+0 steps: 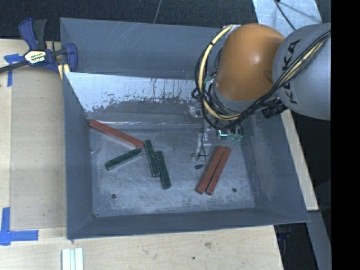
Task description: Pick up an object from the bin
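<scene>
The arm (304,66) is reaching into the bin (79,151) from the right, with its orange cover (250,61) sitting over the far right part of the floor. Black and yellow cables (205,89) are looping round the cover's left side. Below the cover, the gripper (202,151) is pointing down and hanging low over the bin floor, right of centre. Whether it is released or clenched I cannot tell, and nothing is showing in its grasp.

Just right of the gripper, a red pair (214,170) of bars is lying flat on the floor. The two bars are lying side by side and touching along their length. They are slanting from the far right down to the near left, and the gripper is standing close beside their far end.

Well apart from these, on the left half of the floor, a single red bar (115,134) is lying aslant near the far wall, running from the far left toward the middle. At its right end three green bars are gathering in a loose cluster. One green bar (124,159) is slanting off to the near left. A second green bar (151,157) is running almost straight from far to near. A third green bar (163,170) is lying just right of the second and reaching nearer.
</scene>
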You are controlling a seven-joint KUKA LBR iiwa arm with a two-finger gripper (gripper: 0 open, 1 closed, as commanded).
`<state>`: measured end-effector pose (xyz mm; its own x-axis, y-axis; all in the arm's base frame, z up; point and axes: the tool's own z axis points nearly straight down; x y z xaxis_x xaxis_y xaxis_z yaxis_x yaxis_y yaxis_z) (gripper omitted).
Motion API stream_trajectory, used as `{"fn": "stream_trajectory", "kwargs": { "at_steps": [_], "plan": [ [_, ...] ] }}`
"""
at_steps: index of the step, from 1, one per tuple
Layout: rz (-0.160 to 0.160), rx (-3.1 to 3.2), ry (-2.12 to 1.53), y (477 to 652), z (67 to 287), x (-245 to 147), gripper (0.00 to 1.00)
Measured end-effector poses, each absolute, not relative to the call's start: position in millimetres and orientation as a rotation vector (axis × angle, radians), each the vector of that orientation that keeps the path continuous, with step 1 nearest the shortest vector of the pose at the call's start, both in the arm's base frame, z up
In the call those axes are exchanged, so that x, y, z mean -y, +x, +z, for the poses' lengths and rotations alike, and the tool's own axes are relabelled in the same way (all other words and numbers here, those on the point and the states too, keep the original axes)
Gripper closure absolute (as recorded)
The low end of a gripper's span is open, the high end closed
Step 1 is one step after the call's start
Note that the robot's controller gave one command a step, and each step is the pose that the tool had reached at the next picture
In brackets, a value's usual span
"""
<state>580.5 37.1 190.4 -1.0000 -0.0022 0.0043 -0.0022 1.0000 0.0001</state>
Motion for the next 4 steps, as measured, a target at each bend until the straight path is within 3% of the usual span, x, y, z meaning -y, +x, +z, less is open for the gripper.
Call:
{"fn": "stream_trajectory", "kwargs": {
  "at_steps": [1, 2, 3, 4],
  "plan": [
    [-0.001, 3.145, 0.002, 582.3, 195, -37, 0.00],
    [0.000, 3.136, 0.113, 570.8, 154, -42, 0.00],
    [0.000, 3.083, 0.600, 546.2, 201, -44, 0.00],
    [0.007, 3.027, 0.909, 558.1, 189, -28, 0.00]
  ]
}}
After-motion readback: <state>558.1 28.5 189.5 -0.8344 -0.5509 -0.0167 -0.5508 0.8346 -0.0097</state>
